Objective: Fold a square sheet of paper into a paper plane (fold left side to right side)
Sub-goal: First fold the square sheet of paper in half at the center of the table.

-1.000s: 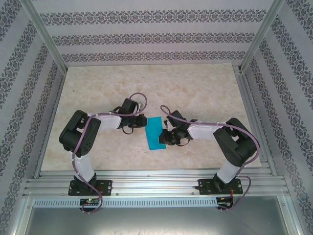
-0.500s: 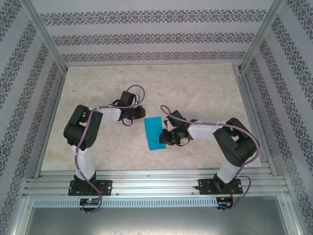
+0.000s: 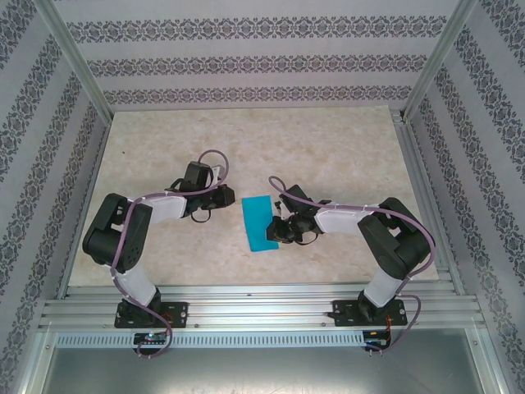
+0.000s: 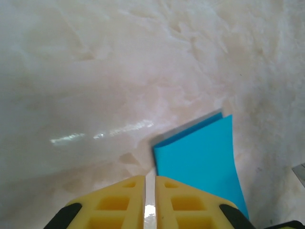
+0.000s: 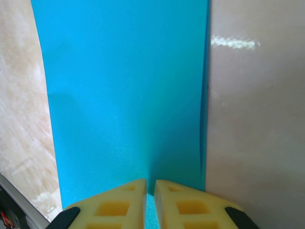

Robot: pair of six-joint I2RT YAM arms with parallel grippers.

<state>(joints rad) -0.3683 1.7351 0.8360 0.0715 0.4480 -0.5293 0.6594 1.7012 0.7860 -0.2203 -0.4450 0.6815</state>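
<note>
The left gripper (image 4: 150,180) hangs low over the pale marbled table (image 3: 328,148), its two yellow fingers (image 4: 121,195) drawn almost together with only a thin slit between them and nothing held. The cyan-blue sheet of paper (image 3: 261,223) lies flat on the table just ahead of this gripper and off to its right. The near corner of the sheet sits close to the right fingertip, but apart from it. In the left wrist view a thin second layer peeks out along the sheet's far edge, so the paper lies doubled over into a narrow rectangle.

The right gripper (image 5: 150,183) sits at the opposite long side of the sheet, pointing across it. Its yellow fingers are likewise nearly closed, a narrow gap between them with blue showing through it. The paper spreads straight out ahead of the fingertips and runs in beneath them. One long edge lies to the gripper's right, with bare table beyond it, and the other lies to its left. Whether this gripper pinches a layer of the paper or merely rests its tips on top, I cannot tell.

In the overhead view, the folded sheet lies between the two grippers.
</note>
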